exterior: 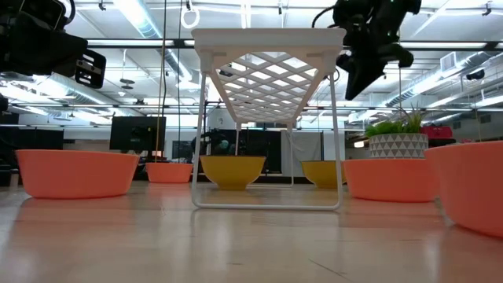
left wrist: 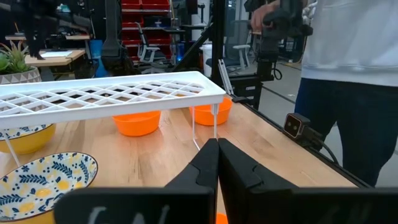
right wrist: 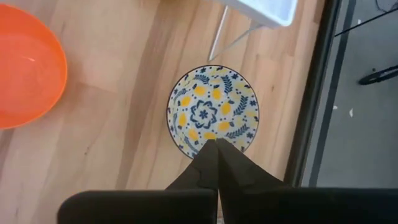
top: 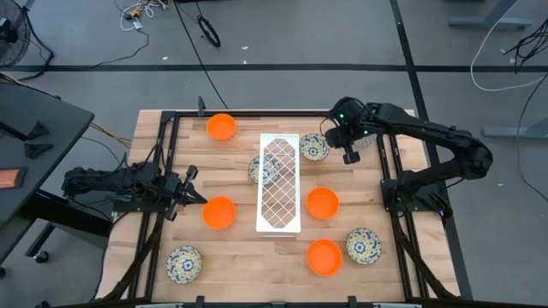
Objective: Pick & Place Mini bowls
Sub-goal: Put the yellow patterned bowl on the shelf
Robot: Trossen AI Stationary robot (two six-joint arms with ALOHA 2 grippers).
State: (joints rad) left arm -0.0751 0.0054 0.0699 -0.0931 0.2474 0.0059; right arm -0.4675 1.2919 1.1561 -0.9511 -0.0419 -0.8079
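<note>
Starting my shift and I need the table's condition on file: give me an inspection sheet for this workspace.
Surface: wooden table, no spills seen.
Job's things: four orange bowls and four floral bowls spread around a white lattice rack; one floral bowl sits under the rack.
Clutter: potted plant, seen in the low and left wrist views.
Grippers: left gripper fingers shut, empty, beside an orange bowl; right gripper fingers shut, empty, above a floral bowl.
Cables: loose cables on the floor.
Surroundings: a person stands by the table.
</note>
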